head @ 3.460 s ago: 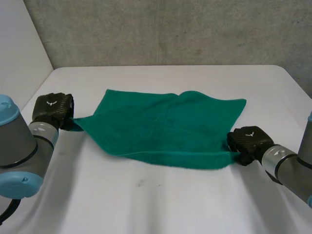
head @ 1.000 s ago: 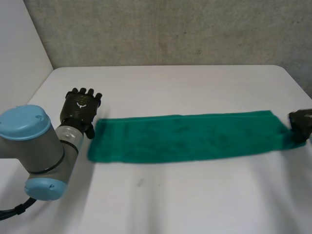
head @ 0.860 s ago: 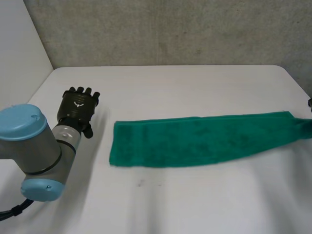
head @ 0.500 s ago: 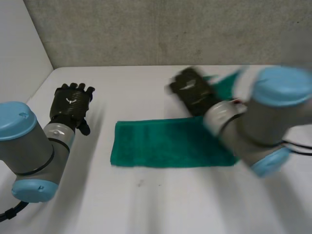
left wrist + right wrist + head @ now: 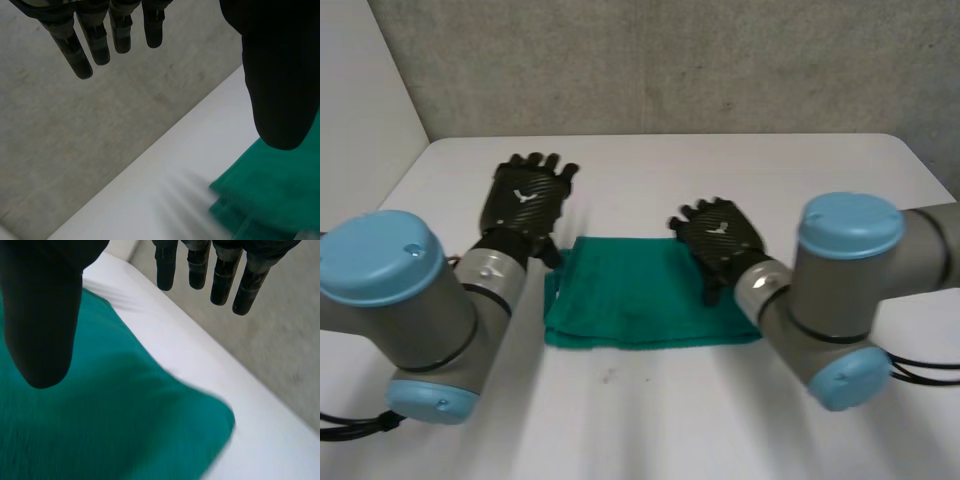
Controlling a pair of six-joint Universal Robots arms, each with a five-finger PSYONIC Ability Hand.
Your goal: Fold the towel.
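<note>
Left hand: my left hand (image 5: 528, 195) sits left of centre in the head view, just beyond the towel's far left corner. In its own wrist view the fingers (image 5: 75, 50) are straight and spread with the thumb well apart, so it is open and holds nothing.

Towel: the green towel (image 5: 630, 300) lies flat on the white bench (image 5: 740, 165) at the middle of the frame, as a compact rectangle. Beside the left hand's thumb I can see stacked layers at one corner, so I judge it folded more than once.

Right hand: my right hand (image 5: 720, 240) is right of centre, over the towel's right end. Its fingers (image 5: 165, 267) are straight and its thumb stands off from them, with cloth beneath the palm but none pinched, so it is open and empty. It hovers over the cloth.

Done: the folding looks all but finished to me. The bundle is small, its edges roughly square, and neither hand grips it.

Left: the near left corner looks slightly uneven, so I might press or tidy it. Otherwise I would only need to lift both hands clear.
</note>
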